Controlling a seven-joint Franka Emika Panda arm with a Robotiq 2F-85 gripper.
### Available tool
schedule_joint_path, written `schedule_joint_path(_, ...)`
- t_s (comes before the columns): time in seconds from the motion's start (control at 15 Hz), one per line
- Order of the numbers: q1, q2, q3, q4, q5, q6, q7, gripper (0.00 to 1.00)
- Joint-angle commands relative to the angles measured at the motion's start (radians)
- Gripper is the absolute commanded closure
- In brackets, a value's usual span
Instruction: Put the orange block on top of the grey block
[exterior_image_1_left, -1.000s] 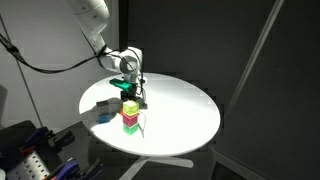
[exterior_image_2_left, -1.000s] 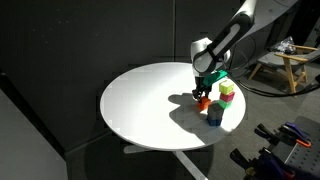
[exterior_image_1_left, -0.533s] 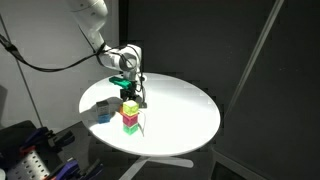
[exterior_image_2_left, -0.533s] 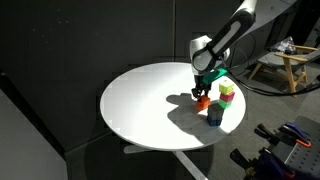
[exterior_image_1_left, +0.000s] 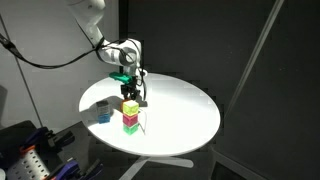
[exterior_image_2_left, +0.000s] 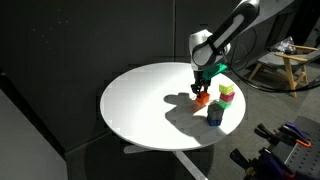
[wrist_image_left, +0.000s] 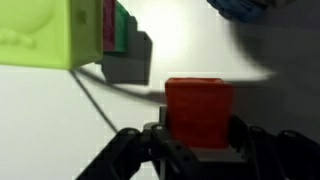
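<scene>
- Wrist view: the gripper (wrist_image_left: 198, 132) is clamped on the orange block (wrist_image_left: 197, 108). A dark finger (wrist_image_left: 150, 145) presses against each side face, so the block sits squarely between the fingertips.
- Wrist view: ahead of the fingertips and off to one side stands a yellow-green cube (wrist_image_left: 40, 35), large and blurred. A strip of a magenta cube (wrist_image_left: 108, 22) shows past its edge. On the opposite side, at the far edge of the frame, lies a bluish shape (wrist_image_left: 245, 7) too blurred to identify.
- In an exterior view, the gripper (exterior_image_2_left: 201, 93) points down at the white round table (exterior_image_2_left: 140, 110) with the orange block (exterior_image_2_left: 202, 99) pinched at its tips. The block hangs clear of the surface.
- The grey block (exterior_image_2_left: 214, 116) rests on a blue block just beside the gripper, apart from the orange block, with its top face bare.
- The yellow-green cube (exterior_image_2_left: 227, 89) is stacked on the magenta cube (exterior_image_2_left: 227, 99), near the gripper and beside the grey block.
- In an exterior view, the arm (exterior_image_1_left: 95, 25) reaches down from above. The gripper (exterior_image_1_left: 140, 97) hangs close beside the stack of yellow-green cube (exterior_image_1_left: 130, 107) on magenta cube (exterior_image_1_left: 130, 121). The orange block is partly hidden behind the yellow-green cube here.
</scene>
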Motion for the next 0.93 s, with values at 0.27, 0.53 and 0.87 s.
schedule_joint_path(0.27, 0.014, -0.079, -0.008, -0.037, -0.029, -0.016, -0.003, 0.70)
schedule_joint_path(0.53, 0.005, -0.112, 0.008, -0.056, -0.012, -0.009, -0.024, 0.70)
schedule_joint_path(0.87, 0.006, -0.165, 0.020, -0.088, -0.012, -0.007, -0.038, 0.70)
